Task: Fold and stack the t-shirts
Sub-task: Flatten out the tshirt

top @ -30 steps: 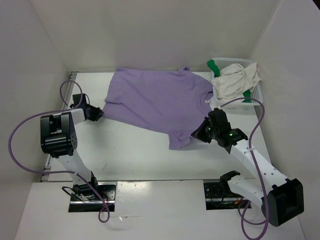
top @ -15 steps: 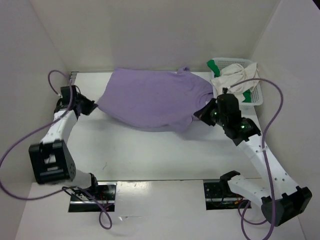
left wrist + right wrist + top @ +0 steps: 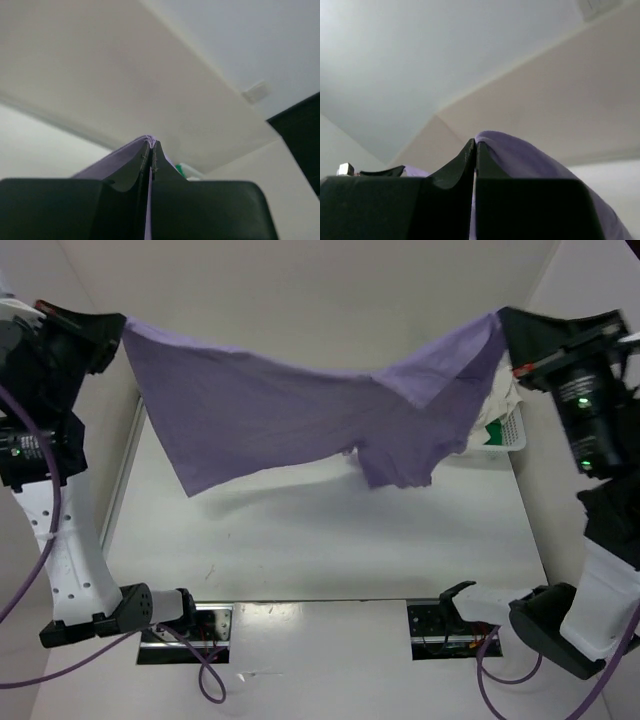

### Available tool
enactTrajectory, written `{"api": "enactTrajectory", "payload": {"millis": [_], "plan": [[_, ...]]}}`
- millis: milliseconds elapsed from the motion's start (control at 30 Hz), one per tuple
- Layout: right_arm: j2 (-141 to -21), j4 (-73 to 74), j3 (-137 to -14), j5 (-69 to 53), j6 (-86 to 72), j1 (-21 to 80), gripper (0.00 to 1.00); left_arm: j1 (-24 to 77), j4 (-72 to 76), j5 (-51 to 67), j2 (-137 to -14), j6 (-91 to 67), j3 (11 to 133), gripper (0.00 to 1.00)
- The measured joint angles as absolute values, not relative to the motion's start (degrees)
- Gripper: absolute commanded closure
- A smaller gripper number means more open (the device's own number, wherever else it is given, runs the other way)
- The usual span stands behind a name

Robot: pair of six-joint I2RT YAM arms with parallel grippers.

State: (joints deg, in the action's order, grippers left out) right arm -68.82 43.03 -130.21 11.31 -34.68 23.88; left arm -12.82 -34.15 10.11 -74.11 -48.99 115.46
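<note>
The lavender t-shirt [image 3: 290,415] hangs stretched in the air between both arms, high above the table, sagging in the middle. My left gripper [image 3: 118,330] is shut on its left corner; the cloth [image 3: 112,162] shows pinched between the jaws in the left wrist view. My right gripper [image 3: 505,328] is shut on its right corner, with cloth [image 3: 520,157] draped over the jaws. The cream t-shirt [image 3: 500,405] and a bit of the green t-shirt [image 3: 492,432] lie in the basket, mostly hidden behind the lavender cloth.
The white mesh basket [image 3: 514,430] stands at the back right of the white table [image 3: 300,540]. White walls close in the back and both sides. The arm bases sit at the near edge.
Both arms have risen sharply and spread apart, lifting the lavender t-shirt off the table into the air. It went from lying flat to hanging stretched between the grippers.
</note>
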Motion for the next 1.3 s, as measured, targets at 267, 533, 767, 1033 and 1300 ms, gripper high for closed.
{"api": "enactTrajectory", "payload": {"millis": [267,533,767,1033,1300], "plan": [[-77.82,40.64,-152.31,15.18,-30.41,24.62,1.00,-12.82,-36.01,9.37,-77.30,-48.34,130.06,1.00],[-98.85,37.52,-152.11,18.15,-24.18,24.49,1.00,-12.82,-33.74,8.34,-86.37,-48.23,118.54,1.00],[-116.05,38.94,-149.88,4.89,-27.62,15.35,1.00,-12.82,-32.64,7.18,-98.52,-48.71,114.19,1.00],[-119.61,36.73,-158.56,-3.53,-35.31,7.99,1.00,-13.04,-34.13,7.60,-107.00,-49.89,131.44,1.00],[-111.46,31.81,-160.75,-6.70,-38.72,5.52,1.00,-16.03,-31.51,7.75,-105.49,-49.91,141.97,1.00]]}}
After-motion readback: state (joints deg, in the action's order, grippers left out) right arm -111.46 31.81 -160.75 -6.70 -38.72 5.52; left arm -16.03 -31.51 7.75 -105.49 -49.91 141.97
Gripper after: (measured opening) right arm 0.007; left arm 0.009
